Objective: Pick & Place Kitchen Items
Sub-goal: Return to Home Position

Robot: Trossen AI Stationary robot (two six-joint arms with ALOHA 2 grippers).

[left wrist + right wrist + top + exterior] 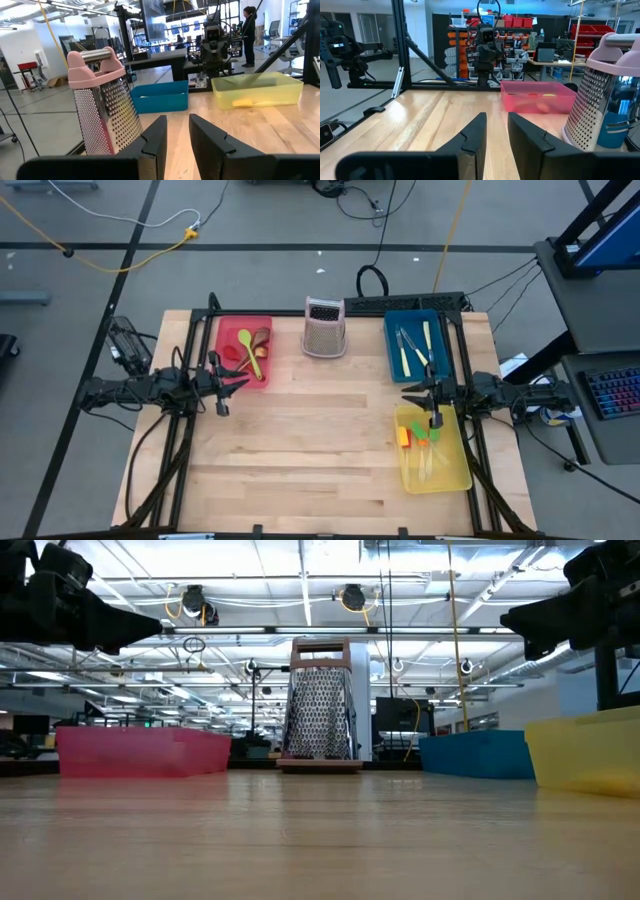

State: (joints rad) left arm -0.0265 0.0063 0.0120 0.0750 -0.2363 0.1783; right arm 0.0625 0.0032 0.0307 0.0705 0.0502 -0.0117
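High view: three trays [220,340], one grater [324,330]; left tool [232,387], right tool [412,394] slightly apart, empty.

I count three trays: one red tray [228,330], one blue tray [393,325], one yellow tray [455,470]. One grater [324,330]. At least three spoons [250,352]: green, red, brown. About three knives [405,352]. Spatulas [421,435] show orange, green and red heads; I can't tell their full number. One person [248,25].
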